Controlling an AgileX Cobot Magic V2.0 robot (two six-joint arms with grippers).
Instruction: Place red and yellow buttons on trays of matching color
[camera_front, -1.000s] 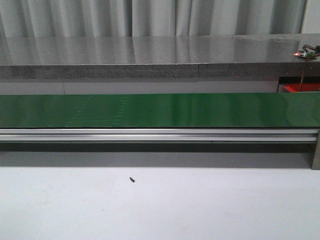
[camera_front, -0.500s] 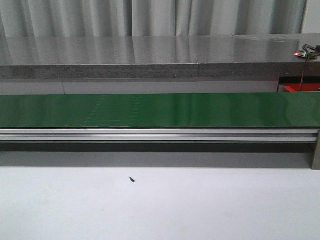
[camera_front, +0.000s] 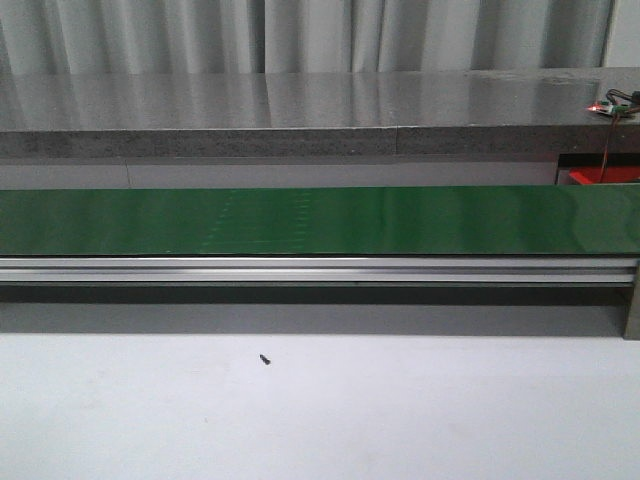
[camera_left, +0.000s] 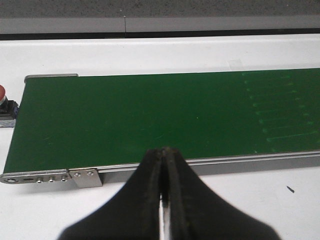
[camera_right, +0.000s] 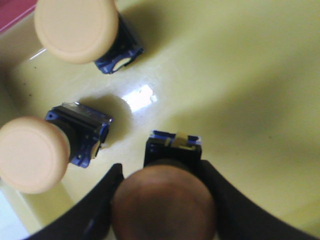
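Note:
In the right wrist view, my right gripper (camera_right: 161, 167) hangs over the yellow tray (camera_right: 240, 75). Its fingers are shut on the sides of a button (camera_right: 165, 202) with a shadowed brownish cap and a dark blue base. Two yellow buttons (camera_right: 75, 27) (camera_right: 32, 152) stand upright in the same tray. My left gripper (camera_left: 164, 150) is shut and empty, near the front rail of the green belt (camera_left: 150, 115). A red button (camera_left: 2, 96) shows just past the belt's end. Neither gripper shows in the front view.
The green conveyor belt (camera_front: 320, 220) spans the front view on an aluminium rail (camera_front: 320, 268). A red tray (camera_front: 600, 176) peeks out behind its right end. A small black screw (camera_front: 265, 359) lies on the white table. A grey counter (camera_front: 300, 110) runs behind.
Faint marks on the green belt have shifted to the right. Nothing else in the front view has moved.

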